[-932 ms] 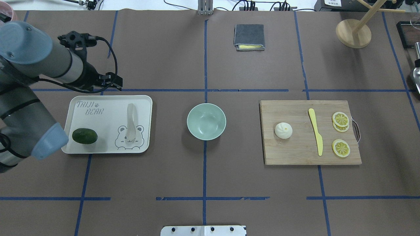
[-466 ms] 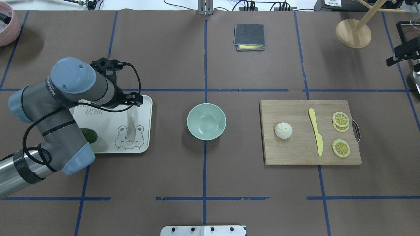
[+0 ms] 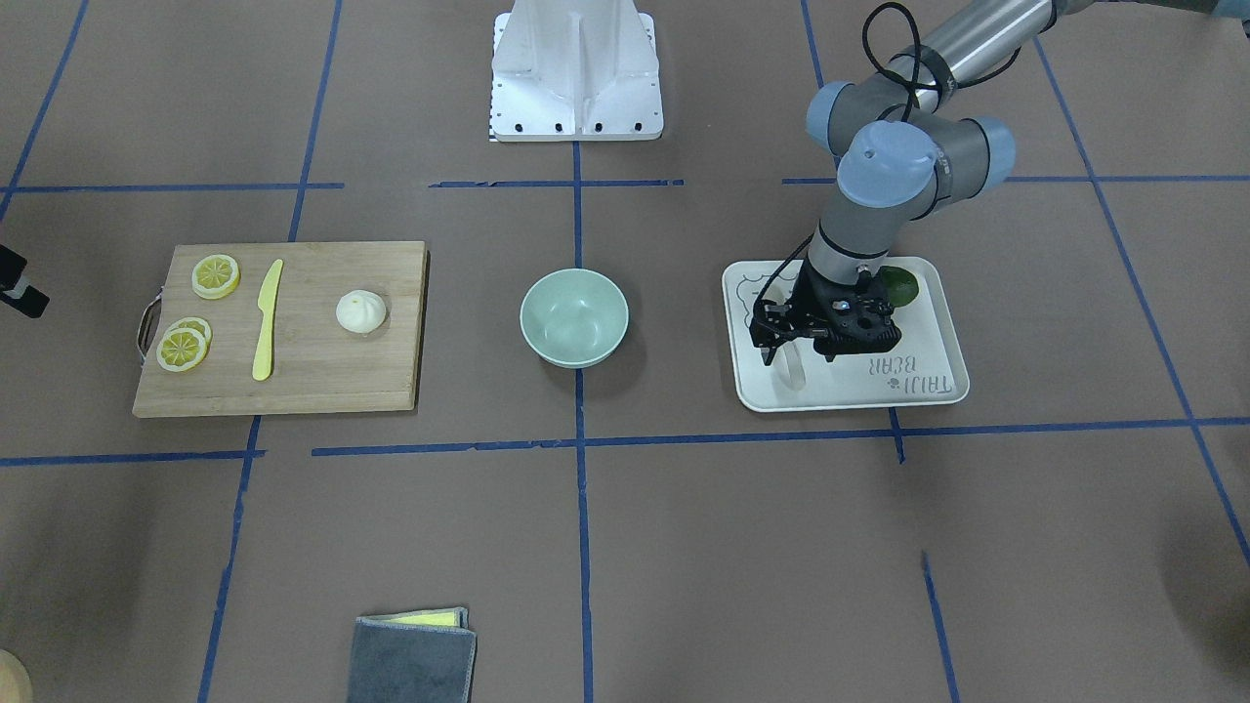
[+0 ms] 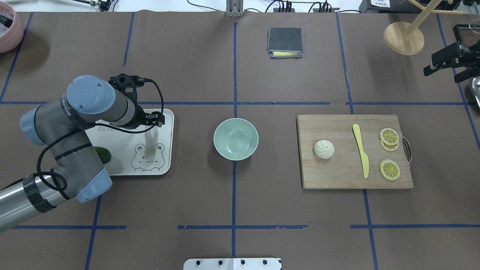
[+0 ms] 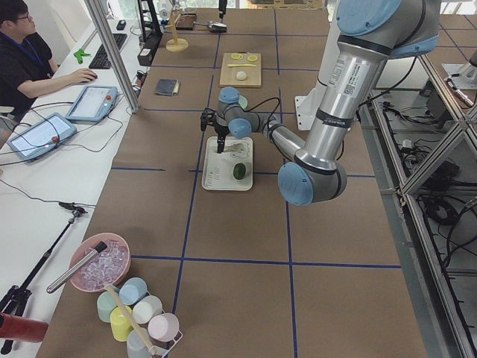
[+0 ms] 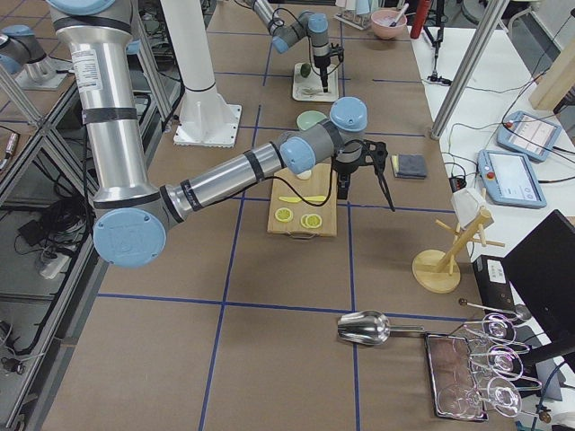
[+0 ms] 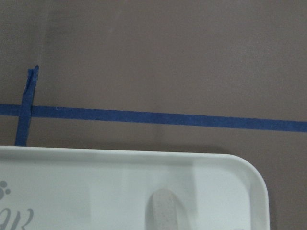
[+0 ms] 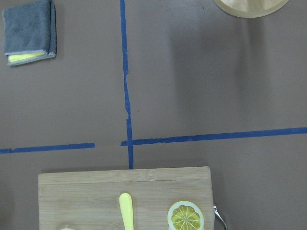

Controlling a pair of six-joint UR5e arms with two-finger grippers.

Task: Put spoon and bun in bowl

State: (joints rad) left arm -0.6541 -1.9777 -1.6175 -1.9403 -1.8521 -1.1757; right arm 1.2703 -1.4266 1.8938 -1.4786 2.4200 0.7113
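The pale spoon (image 4: 150, 147) lies on the white tray (image 4: 166, 165), scoop toward me; it also shows in the front view (image 3: 789, 369), and its handle end shows in the left wrist view (image 7: 163, 211). My left gripper (image 4: 153, 122) hangs low over the spoon's handle with its jaws open, also seen in the front view (image 3: 784, 344). The white bun (image 4: 324, 149) sits on the wooden cutting board (image 4: 337, 176). The mint-green bowl (image 4: 236, 139) stands empty at the centre. My right gripper (image 4: 443, 74) is open and empty, high at the far right, well beyond the board.
A dark green avocado (image 4: 104, 155) lies on the tray, half hidden by my left arm. A yellow knife (image 4: 361, 150) and lemon slices (image 4: 389, 168) share the board. A folded grey cloth (image 4: 284, 42), a wooden stand (image 4: 404, 37) and a pink bowl (image 4: 5, 30) sit at the far side.
My left arm has swung in from the far left and lowered its gripper over the spoon's handle. My right gripper has come into view at the right edge.
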